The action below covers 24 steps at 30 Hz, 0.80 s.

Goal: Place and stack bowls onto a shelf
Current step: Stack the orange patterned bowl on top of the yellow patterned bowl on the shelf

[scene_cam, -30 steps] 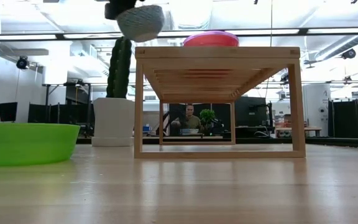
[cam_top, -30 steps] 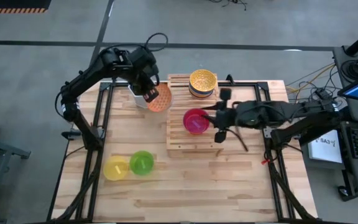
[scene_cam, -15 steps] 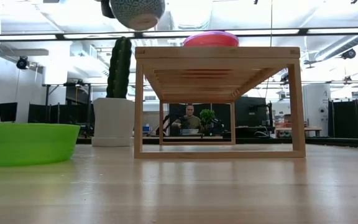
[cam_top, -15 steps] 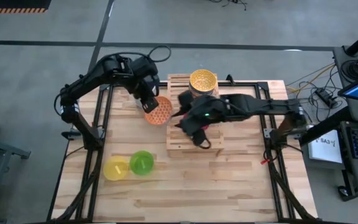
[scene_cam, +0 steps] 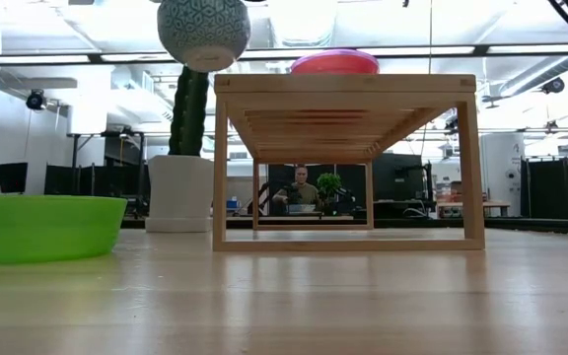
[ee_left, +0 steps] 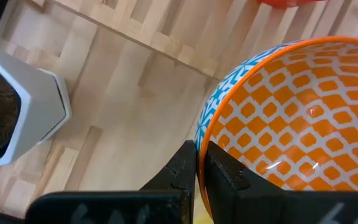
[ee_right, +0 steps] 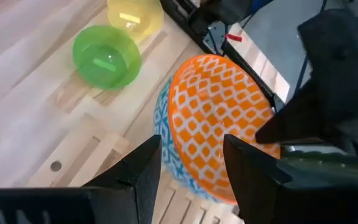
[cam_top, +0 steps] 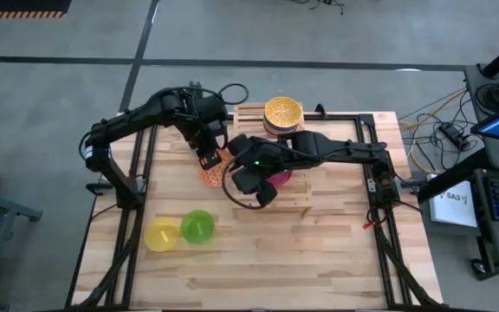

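Two matte black jointed arms, looped black cables, seemingly a green indicator light

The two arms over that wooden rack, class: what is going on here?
The left gripper is shut on the rim of the orange lattice bowl, holding it in the air beside the shelf. The right gripper, fingers open, reaches toward that bowl. A pink bowl already sits on the shelf.

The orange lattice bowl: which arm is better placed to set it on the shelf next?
Right. The left gripper is already shut on the orange lattice bowl, lifted beside the shelf. The right gripper is open, empty, reaching to take it over.
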Each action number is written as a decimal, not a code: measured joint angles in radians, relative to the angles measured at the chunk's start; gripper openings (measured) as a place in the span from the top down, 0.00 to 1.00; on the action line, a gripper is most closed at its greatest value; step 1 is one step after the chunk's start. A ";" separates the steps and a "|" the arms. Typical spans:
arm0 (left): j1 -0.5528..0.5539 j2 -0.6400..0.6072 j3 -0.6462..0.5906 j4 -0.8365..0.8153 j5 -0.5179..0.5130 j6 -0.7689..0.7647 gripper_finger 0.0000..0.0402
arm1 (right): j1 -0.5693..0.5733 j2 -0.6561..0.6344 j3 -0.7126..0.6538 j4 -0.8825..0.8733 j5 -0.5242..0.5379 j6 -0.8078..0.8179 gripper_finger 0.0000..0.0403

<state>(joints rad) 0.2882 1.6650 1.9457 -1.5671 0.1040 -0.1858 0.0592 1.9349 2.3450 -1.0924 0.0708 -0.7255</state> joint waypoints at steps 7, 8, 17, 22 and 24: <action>-0.003 -0.002 0.023 0.006 0.024 0.023 0.99 | -0.032 0.017 0.001 -0.006 -0.069 0.019 0.60; -0.004 -0.002 0.029 0.005 0.029 0.028 0.99 | -0.036 0.025 0.001 -0.004 -0.087 0.018 0.60; -0.017 -0.002 0.070 0.004 0.038 0.043 0.99 | -0.046 0.047 -0.001 0.000 -0.140 -0.014 0.70; -0.018 -0.001 0.070 0.022 0.039 0.050 0.99 | -0.045 0.051 -0.001 -0.002 -0.153 -0.031 0.88; -0.018 -0.001 0.070 0.027 0.040 0.062 0.99 | -0.045 0.052 -0.002 0.000 -0.170 -0.034 0.94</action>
<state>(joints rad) 0.2699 1.6638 2.0155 -1.5399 0.1436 -0.1237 0.0139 1.9865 2.3432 -1.0924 -0.0994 -0.7593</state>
